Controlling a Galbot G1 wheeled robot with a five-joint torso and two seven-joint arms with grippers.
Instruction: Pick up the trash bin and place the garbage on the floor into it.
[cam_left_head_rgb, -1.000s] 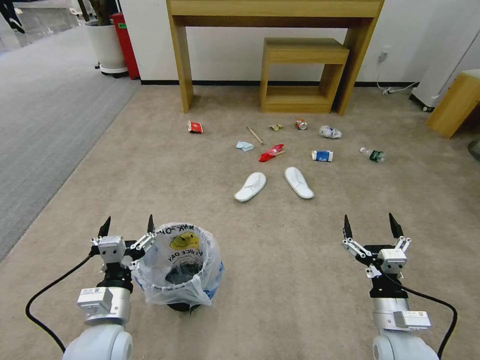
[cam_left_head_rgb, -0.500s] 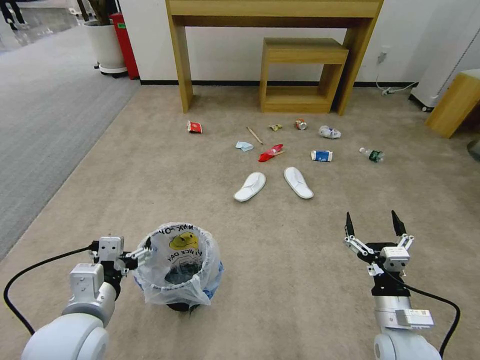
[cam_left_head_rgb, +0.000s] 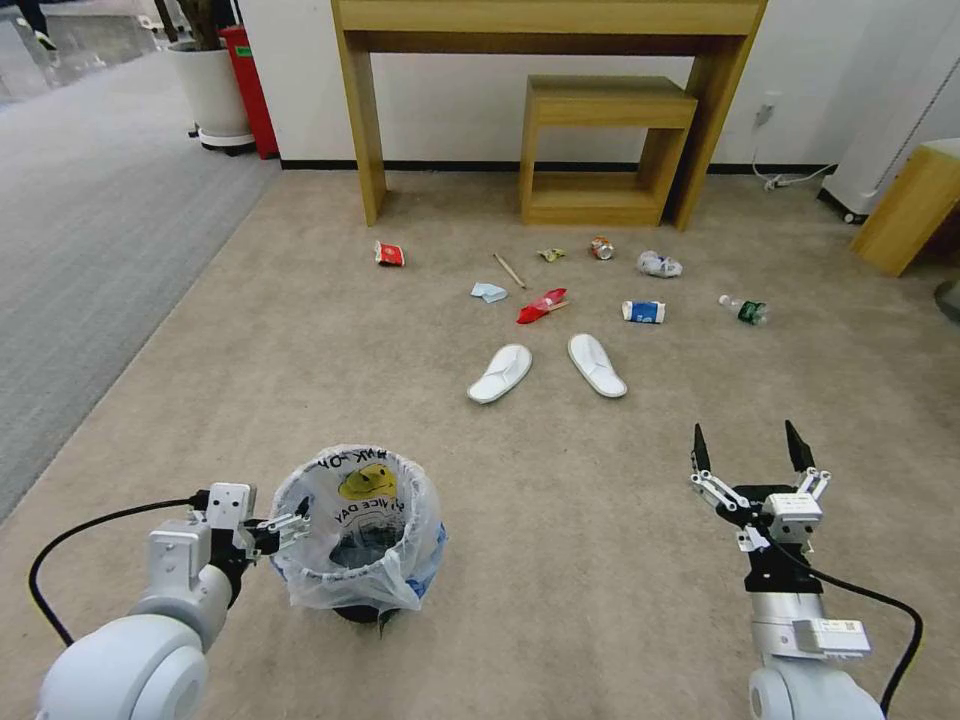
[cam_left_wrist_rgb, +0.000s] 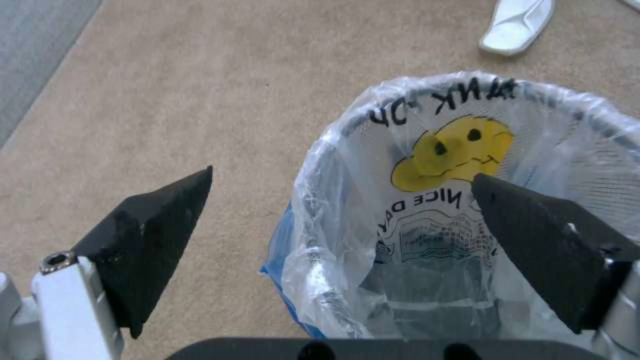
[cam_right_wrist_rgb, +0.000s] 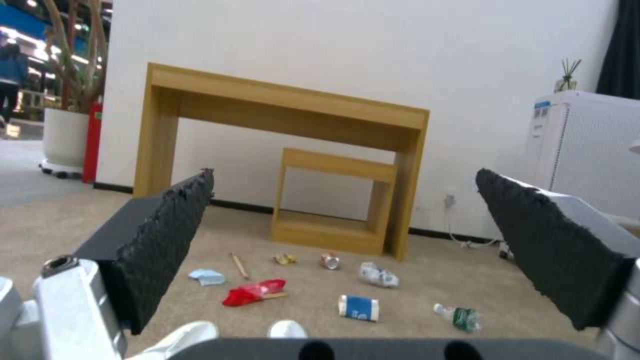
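- An office or lobby-like interior set up as a mock room is suggested; a beige carpet (cam_left_head_rgb: 300, 330) fills the centre of the frame, bordered by a grey ribbed carpet (cam_left_head_rgb: 90, 230) at the left
- A wooden console table (cam_left_head_rgb: 550, 20) with a smaller stool (cam_left_head_rgb: 608, 105) beneath is seen at top centre, against a white wall (cam_left_head_rgb: 460, 100)
- A potted plant (cam_left_head_rgb: 210, 90) and a red container (cam_left_head_rgb: 250, 85) are placed at upper left; a white appliance (cam_right_wrist_rgb: 587, 145) is seen at the right

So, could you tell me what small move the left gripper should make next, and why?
Probably keep lowering the left gripper toward the rim of the small round plastic-lined trash bin: it is open, with both fingers still above the rim.
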